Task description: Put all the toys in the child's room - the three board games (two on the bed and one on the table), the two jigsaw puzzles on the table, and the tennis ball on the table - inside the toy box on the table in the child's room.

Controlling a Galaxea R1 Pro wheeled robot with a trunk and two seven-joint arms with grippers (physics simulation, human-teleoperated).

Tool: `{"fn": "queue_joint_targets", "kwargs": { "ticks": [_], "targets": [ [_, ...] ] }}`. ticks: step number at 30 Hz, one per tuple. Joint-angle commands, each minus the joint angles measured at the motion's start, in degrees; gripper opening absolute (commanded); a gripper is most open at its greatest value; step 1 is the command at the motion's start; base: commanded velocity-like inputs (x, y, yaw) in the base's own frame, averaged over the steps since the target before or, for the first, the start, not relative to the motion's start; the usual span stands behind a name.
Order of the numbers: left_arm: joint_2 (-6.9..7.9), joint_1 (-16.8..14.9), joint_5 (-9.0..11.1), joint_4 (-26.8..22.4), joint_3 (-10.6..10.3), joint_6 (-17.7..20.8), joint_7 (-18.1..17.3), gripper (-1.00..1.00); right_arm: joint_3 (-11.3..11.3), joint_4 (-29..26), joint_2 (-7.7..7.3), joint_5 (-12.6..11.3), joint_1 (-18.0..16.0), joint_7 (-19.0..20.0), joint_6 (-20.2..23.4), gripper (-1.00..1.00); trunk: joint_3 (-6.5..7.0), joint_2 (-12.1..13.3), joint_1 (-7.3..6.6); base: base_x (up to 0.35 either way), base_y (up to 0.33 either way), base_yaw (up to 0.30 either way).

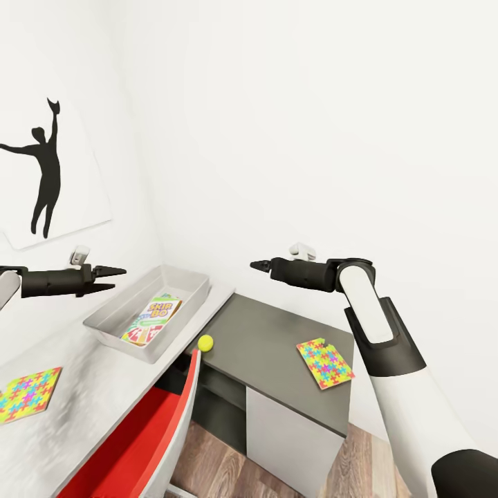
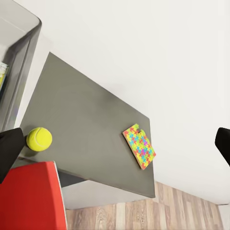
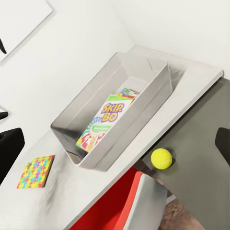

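Observation:
The light grey toy box point(image 1: 181, 277) stands on the pale table point(image 1: 90, 387) by the wall corner. A SKIP-BO board game point(image 1: 153, 319) lies inside it, also seen in the right wrist view point(image 3: 108, 119). The tennis ball point(image 1: 205, 343) rests at the edge of the dark cabinet section point(image 1: 270, 339). One jigsaw puzzle point(image 1: 325, 363) lies on that cabinet; the other point(image 1: 28, 394) lies on the pale top. My left gripper point(image 1: 117, 277) hovers open just left of the toy box. My right gripper point(image 1: 257, 265) hangs open above the cabinet, holding nothing.
A red chair point(image 1: 138, 443) is tucked under the table between the two sections. A black silhouette picture point(image 1: 45, 173) hangs on the left wall. Wood-plank floor point(image 1: 221, 470) shows below the cabinet. White walls close in behind the table.

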Motion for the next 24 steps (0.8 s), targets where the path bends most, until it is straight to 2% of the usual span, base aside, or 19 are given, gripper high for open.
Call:
{"fn": "queue_joint_targets", "kwargs": {
  "ticks": [1, 8, 16, 24],
  "targets": [
    [0.06, -0.1, 0.1, 0.0, -0.2, 0.2, -0.2, 1.00, 0.0, 0.0, -0.07, -0.5, -0.1, -0.6, 0.1, 1.00, -0.14, -0.1, 0.04, -0.014, 0.000, 0.000],
    [0.06, -0.1, 0.1, 0.0, -0.2, 0.2, -0.2, 1.00, 0.0, -0.1, -0.21, -0.5, -0.1, -0.6, 0.1, 1.00, -0.14, -0.1, 0.04, -0.011, 0.000, 0.000],
    [0.06, -0.1, 0.0, 0.0, -0.3, 0.1, -0.2, 1.00, -0.1, 0.0, -0.32, -0.5, -0.1, -0.6, 0.1, 1.00, -0.14, -0.1, 0.04, -0.183, 0.000, 0.000],
    [0.06, -0.1, 0.0, 0.0, -0.3, 0.0, -0.2, 1.00, -0.1, 0.0, -0.39, -0.5, -0.1, -0.6, 0.1, 1.00, -0.02, -0.1, 0.04, -0.047, 0.000, -0.047]
  ]
}}
